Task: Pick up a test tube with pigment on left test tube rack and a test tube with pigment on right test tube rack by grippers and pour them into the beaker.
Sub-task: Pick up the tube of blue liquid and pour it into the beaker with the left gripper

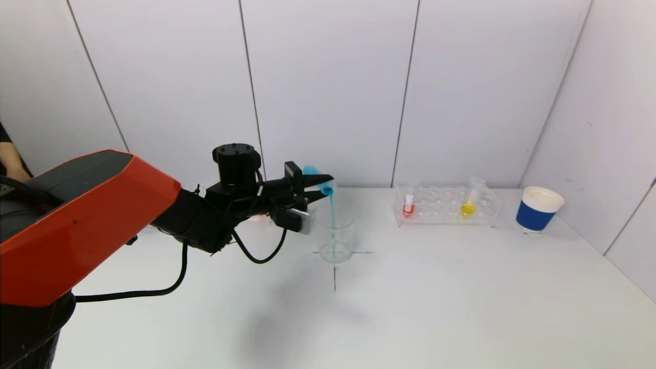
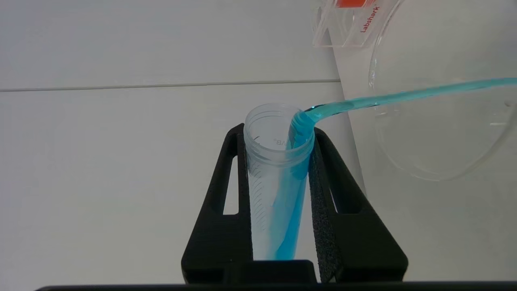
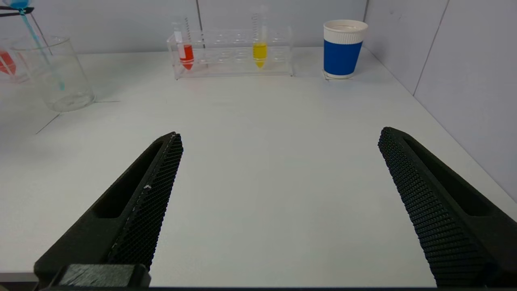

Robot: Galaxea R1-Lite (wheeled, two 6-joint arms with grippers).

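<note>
The left gripper (image 1: 319,185) pinches the blue test tube (image 2: 278,182) above the beaker (image 1: 335,241), long axis tipped past level, mouth pointing down and right — a blue stream (image 1: 332,207) falls in. Only the right wrist view shows the right gripper (image 3: 278,173): spread wide, empty, low over the table (image 1: 461,297), well away from the right rack (image 3: 234,56).

Blue pigment (image 1: 332,205) is seen beside red (image 1: 408,208) and yellow (image 1: 467,209) tubes, a blue-and-white cup (image 1: 538,209), and an orange-and-black arm (image 1: 77,220).
</note>
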